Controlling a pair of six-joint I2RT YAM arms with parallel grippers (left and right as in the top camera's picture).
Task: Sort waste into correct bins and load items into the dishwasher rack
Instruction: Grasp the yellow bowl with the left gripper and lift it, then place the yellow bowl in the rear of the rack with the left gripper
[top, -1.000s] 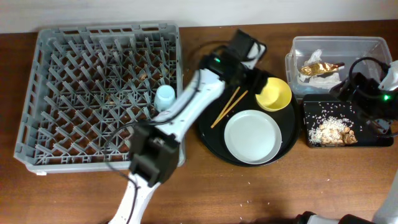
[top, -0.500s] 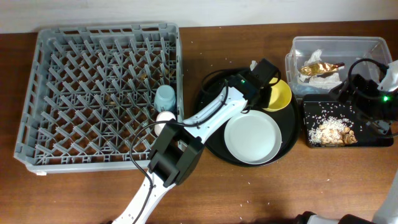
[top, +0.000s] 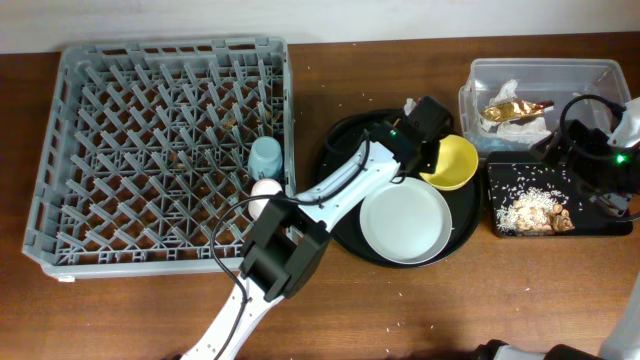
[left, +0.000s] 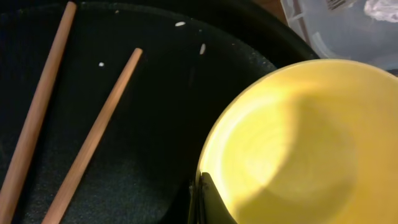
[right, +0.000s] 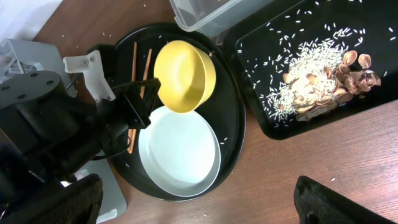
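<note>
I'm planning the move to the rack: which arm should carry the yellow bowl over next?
Left. The left gripper grips the yellow bowl by its rim, and the dishwasher rack lies on the left. The right gripper hangs open by the shallow black tray, farthest from the rack.

Yellow bowl (left: 298, 143): smooth, glossy, prob. plastic. Chopsticks (left: 92, 137): bare wood, matt, faint grain. Round black tray (left: 155, 112): matt, finely textured. Rack (top: 170, 47): dull grey plastic. Tub (top: 580, 80): clear plastic. Wrapper (top: 515, 110): shiny gold foil look. Plate (top: 405, 222): smooth, slight sheen. Table (top: 450, 310): brown wood grain.
</note>
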